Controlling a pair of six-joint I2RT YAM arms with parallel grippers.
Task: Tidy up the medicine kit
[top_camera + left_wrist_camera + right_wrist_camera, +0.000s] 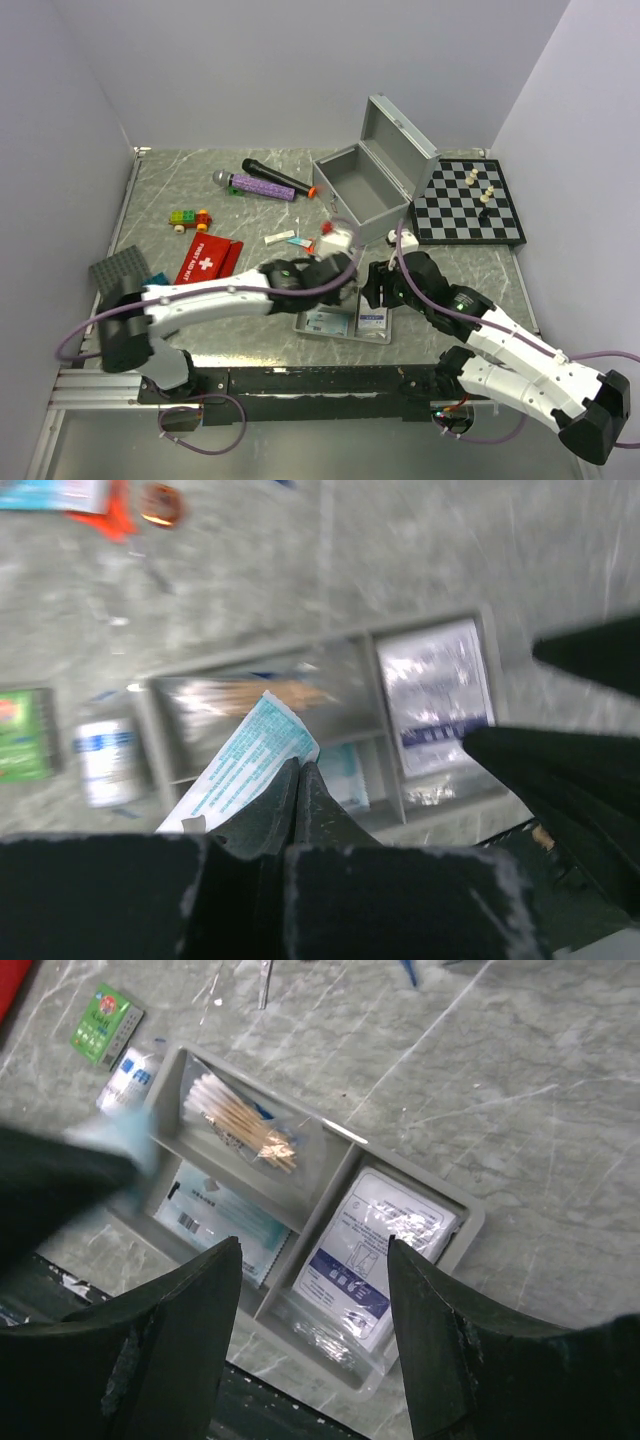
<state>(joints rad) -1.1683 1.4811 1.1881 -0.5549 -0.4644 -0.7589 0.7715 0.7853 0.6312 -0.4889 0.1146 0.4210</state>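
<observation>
The silver-grey metal case (pixel 365 185) stands open at the back centre. The grey divided tray (pixel 304 324) lies near the front edge; it also shows in the right wrist view (pixel 470 1222) and the left wrist view (pixel 150 720). It holds cotton swabs (pixel 240 1120), a teal packet (pixel 225 1217) and a white-and-blue packet (pixel 375 1255). My left gripper (pixel 298 765) is shut on a teal-and-white packet (pixel 245 760) above the tray. My right gripper (pixel 314 1243) is open and empty above the tray's right compartment. The red white-cross pouch (pixel 207 260) lies at the left.
A chessboard (pixel 468 203) with pieces sits at the back right. A microphone (pixel 275 176), a purple tube (pixel 262 187) and a toy car (pixel 189 217) lie at the back left. A studded plate (pixel 120 268) is at the far left. A small white bottle (pixel 128 1075) and green packet (pixel 106 1024) lie beside the tray.
</observation>
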